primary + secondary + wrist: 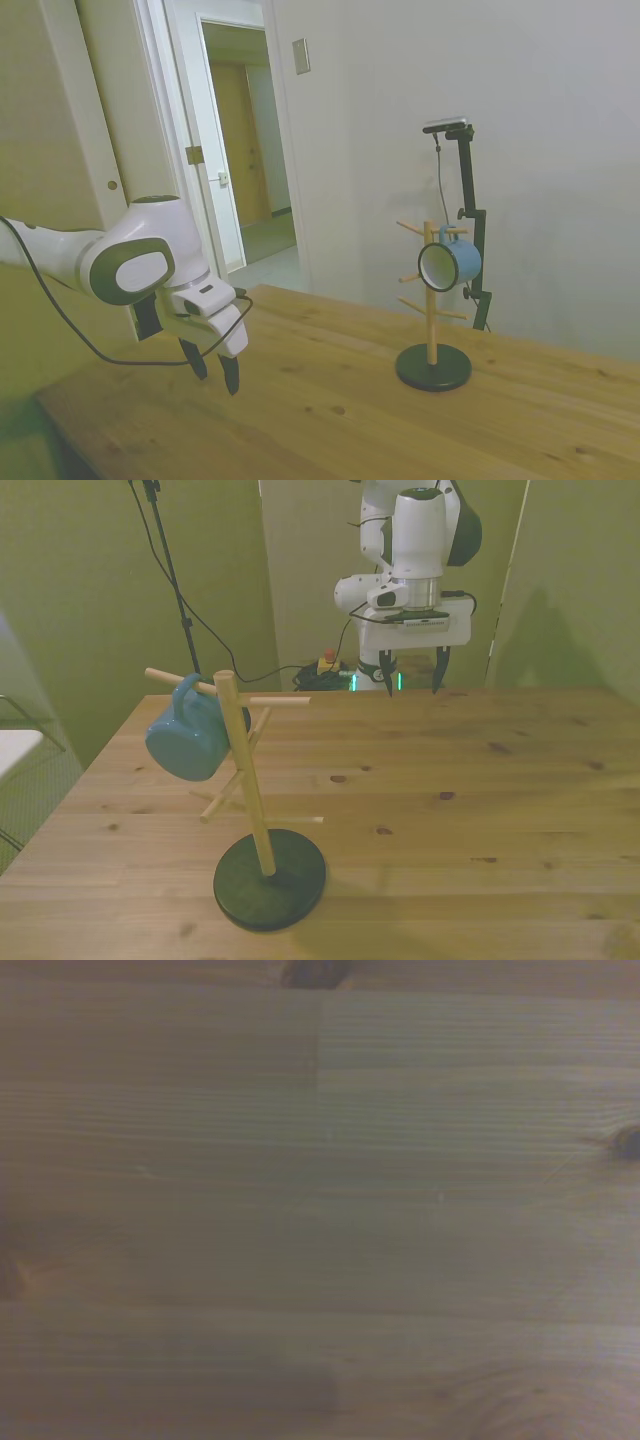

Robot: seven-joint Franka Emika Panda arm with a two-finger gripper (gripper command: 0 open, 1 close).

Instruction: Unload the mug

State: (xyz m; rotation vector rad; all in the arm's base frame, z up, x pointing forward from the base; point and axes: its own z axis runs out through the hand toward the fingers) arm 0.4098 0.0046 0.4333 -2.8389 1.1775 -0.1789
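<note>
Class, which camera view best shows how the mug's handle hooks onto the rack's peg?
The front view: the mug hangs by its handle over an upper peg of the rack, on the front view's left. The side view mostly shows its white inside, the handle largely hidden. The wrist view shows only bare table.

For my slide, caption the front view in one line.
Blue mug hangs on the wooden rack; the open gripper hovers far behind.

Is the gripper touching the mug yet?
Apart. The side view shows the gripper open, well clear of the mug hanging on the rack.
</note>
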